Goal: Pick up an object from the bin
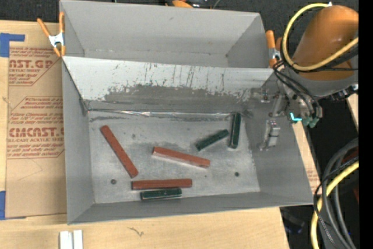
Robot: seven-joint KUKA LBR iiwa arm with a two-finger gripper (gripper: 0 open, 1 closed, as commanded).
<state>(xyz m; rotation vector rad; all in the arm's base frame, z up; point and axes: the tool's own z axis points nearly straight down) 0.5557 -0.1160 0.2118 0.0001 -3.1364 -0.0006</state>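
Note:
My gripper (271, 132) hangs over the bin's sloping right wall, above the floor's right side. Closest to it, just to its left, lies a dark green bar (235, 130), set almost lengthwise up the view. A second dark green bar (211, 140) lies slanted beside that one, their upper ends close together. Further left, a red-brown bar (180, 157) rests flat near the middle of the floor. Nothing shows in the gripper's grasp.
A long red-brown bar (119, 150) lies diagonally at the left of the floor. Near the front wall, another red-brown bar (161, 184) and a dark green one (160, 195) lie side by side. The arm's orange cover and cables sit right of the bin.

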